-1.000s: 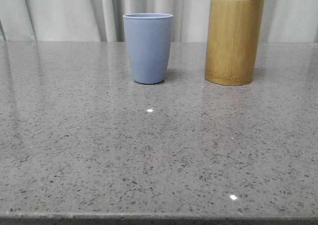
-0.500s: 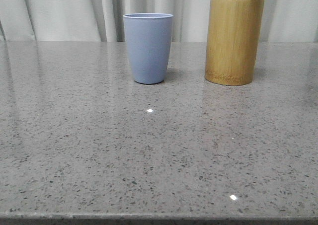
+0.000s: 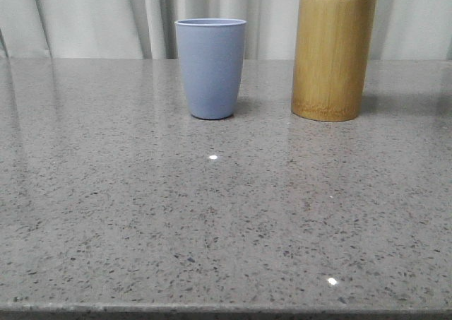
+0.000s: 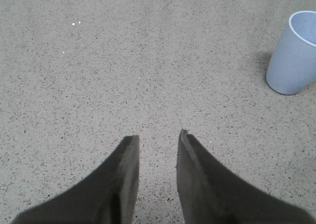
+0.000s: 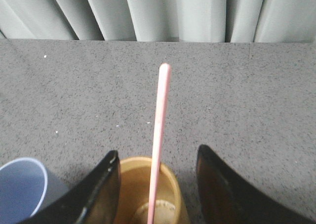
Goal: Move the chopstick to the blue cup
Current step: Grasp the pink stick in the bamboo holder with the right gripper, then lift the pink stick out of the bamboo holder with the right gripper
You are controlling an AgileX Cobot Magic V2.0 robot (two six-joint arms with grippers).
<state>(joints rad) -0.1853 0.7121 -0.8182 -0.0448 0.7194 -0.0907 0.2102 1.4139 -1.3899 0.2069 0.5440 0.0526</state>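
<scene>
The right gripper [image 5: 157, 162] hangs spread wide above the bamboo cylinder [image 5: 148, 189], the pink chopstick [image 5: 159, 140] standing inside it, between the fingers, untouched. The blue cup [image 5: 20, 187] beside it seems empty. The left gripper [image 4: 157, 137], narrowly parted, holds nothing.

One matte grey-blue plastic tumbler [image 3: 210, 68], upper centre of the front frame. One tall yellow-brown bamboo cylinder [image 3: 332, 58], upper right. One thin pale pink chopstick [image 5: 159, 140] visible inside it.
</scene>
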